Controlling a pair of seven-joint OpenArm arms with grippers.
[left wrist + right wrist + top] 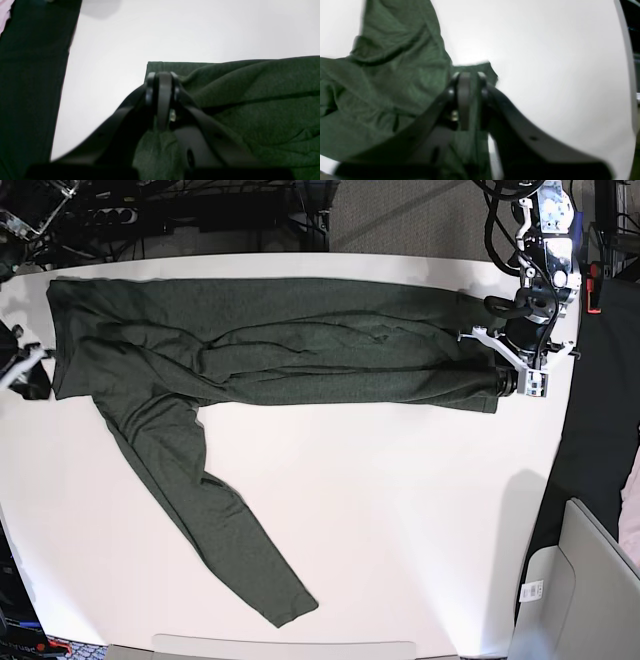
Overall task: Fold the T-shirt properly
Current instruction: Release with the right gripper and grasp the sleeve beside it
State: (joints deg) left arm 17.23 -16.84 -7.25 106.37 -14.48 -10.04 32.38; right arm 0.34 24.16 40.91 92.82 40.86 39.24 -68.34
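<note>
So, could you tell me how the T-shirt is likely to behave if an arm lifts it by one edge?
Probably floppy: the T-shirt lies in soft wrinkles and bunches beside the left hand. Its loose sleeve would likely trail. It looks thin, so probably light.

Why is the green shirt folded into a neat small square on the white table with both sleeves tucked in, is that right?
Not right: the green shirt is not a small square. The base view shows it stretched across the white table, one sleeve trailing loose.
</note>
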